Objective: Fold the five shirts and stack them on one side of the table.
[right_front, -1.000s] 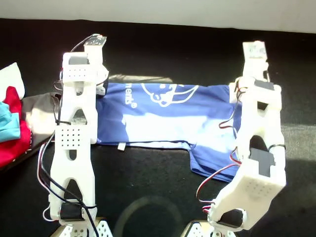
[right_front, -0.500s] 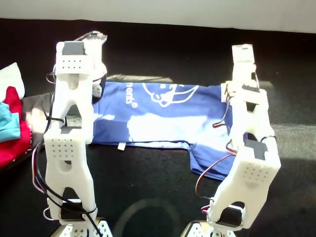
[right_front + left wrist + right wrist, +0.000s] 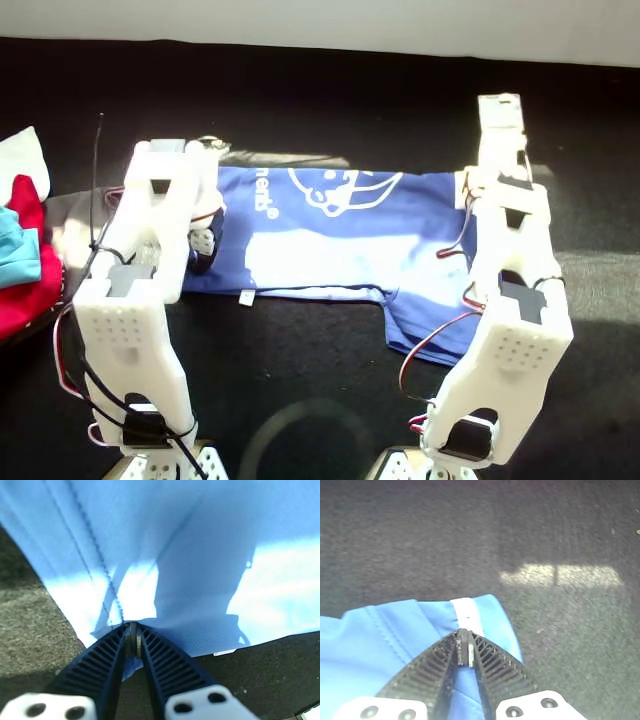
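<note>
Black cloth table (image 3: 330, 90) beneath us, with the blue cotton shirt with a white print (image 3: 340, 235) spread mid-table, part folded. Our left gripper (image 3: 131, 640) is pinched tight on its hem, and our right gripper (image 3: 464, 647) is clamped on the opposite edge. A crumpled heap of red, teal and white shirts (image 3: 25, 250) waits beside the left arm, so we reckon most folding remains.

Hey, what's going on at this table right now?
Two robot arms are working on a blue shirt spread across the black table. The left gripper is shut on the shirt's edge at one end, and the right gripper is shut on its edge at the other. A pile of other clothes sits at the table's edge on the left gripper's side.
</note>
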`<state>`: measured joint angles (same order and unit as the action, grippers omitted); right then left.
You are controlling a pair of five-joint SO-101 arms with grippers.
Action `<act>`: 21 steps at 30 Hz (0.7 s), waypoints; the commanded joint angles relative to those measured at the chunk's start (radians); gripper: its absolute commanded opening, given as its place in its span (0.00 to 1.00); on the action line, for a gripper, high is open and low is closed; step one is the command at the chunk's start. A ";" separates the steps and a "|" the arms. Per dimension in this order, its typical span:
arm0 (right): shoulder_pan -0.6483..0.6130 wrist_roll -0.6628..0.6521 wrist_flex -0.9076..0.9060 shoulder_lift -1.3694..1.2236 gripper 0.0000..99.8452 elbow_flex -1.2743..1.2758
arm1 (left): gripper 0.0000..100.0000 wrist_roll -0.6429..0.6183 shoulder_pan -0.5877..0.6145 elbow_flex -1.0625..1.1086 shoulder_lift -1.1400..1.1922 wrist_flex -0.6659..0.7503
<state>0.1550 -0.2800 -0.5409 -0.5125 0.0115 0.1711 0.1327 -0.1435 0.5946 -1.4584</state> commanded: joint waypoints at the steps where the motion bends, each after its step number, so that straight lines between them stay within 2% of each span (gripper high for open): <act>1: 0.018 0.002 0.007 0.042 0.01 -0.036 | 0.01 0.006 0.002 -0.035 -0.018 0.011; 8: 0.016 0.002 -0.225 0.309 0.01 -0.031 | 0.01 0.002 -0.048 -0.145 -0.137 -0.087; 13: 0.002 -0.003 -0.509 0.539 0.01 -0.028 | 0.01 0.002 -0.048 -0.030 -0.380 -0.107; 16: -0.035 -0.035 -0.685 0.621 0.01 -0.028 | 0.01 0.003 -0.047 0.166 -0.487 0.000; 21: -0.085 -0.066 -0.834 0.659 0.01 -0.028 | 0.01 0.002 -0.027 0.555 -0.588 0.336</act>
<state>0.0951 -0.3337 -1.2988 0.0875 0.0115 0.1726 0.1005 0.2202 0.0959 -1.2988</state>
